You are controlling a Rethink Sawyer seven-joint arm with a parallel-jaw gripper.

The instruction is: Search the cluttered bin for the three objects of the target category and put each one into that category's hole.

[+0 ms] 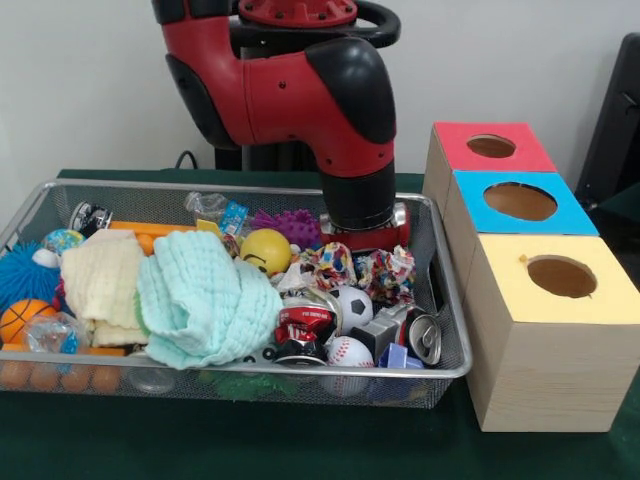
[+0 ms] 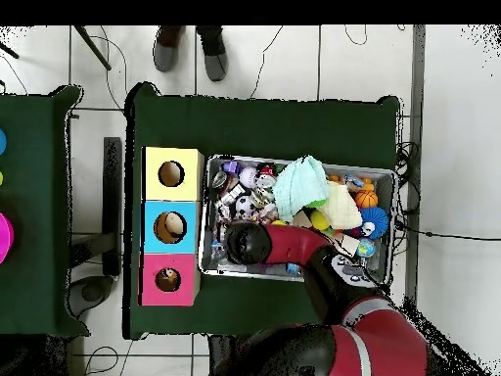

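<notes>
Many toys and cloths crowd the wire mesh bin (image 1: 445, 345) on the green table (image 1: 300, 445). At its left end sit a blue spiky ball (image 1: 22, 272) and a small basketball (image 1: 22, 318); beside them lie a cream cloth (image 1: 100, 280) and a mint-green cloth (image 1: 205, 305). A yellow smiley ball (image 1: 264, 250) rests behind these, with a soccer ball (image 1: 352, 305), a baseball (image 1: 349, 352) and a can (image 1: 425, 338) further right. The gripper (image 1: 362, 240) is lowered into the bin's far right part; whether its jaws are parted or holding anything cannot be told. Right of the bin stand three wooden boxes with holes: yellow (image 1: 560, 278), blue (image 1: 520, 202), red (image 1: 491, 147).
</notes>
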